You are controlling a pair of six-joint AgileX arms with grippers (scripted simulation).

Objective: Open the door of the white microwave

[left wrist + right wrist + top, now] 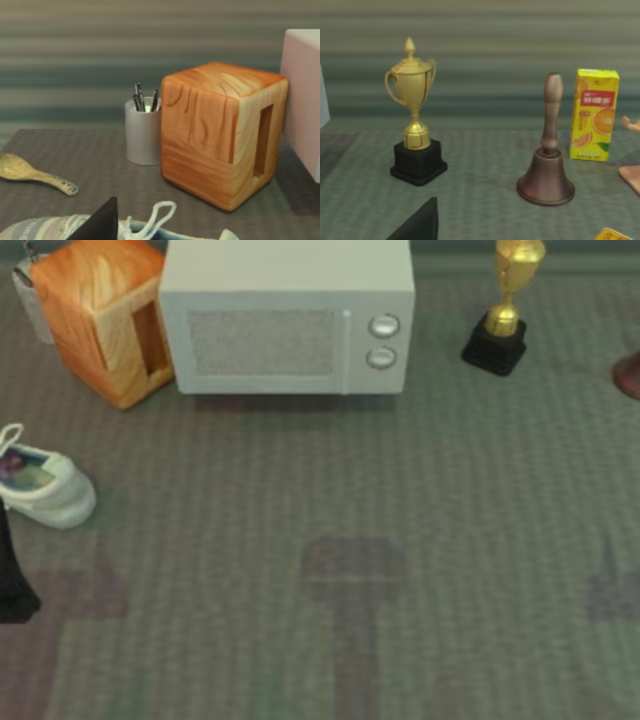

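The left arm (14,580) is sitting parked at the desk's (330,540) near left edge, only a dark part of it showing in the top view; whether its jaws are spread or pressed together I cannot tell. Just beside it a white shoe (45,485) is lying on the desk. At the far left a grey pen cup (142,131) is standing, touching or nearly touching the left side of a wooden box (100,315), which is turned at an angle with a slot in one face. A pale spoon (32,172) is lying to the left of the cup, seen only in the left wrist view.

The microwave (287,310) is standing at the far middle of the desk, close against the right of the box. Its door (262,342) is lying flush and closed across the front, with two knobs (383,341) on the panel at its right.

Right of the microwave, apart from it, a gold trophy (505,305) is standing upright on a black base. Farther right a brown bell (547,165) is standing upright, with a yellow juice carton (595,115) behind it at the far side.

The right arm is lying outside the top view; only a dark tip (420,225) is showing in its wrist view, so I cannot tell the state of its jaws
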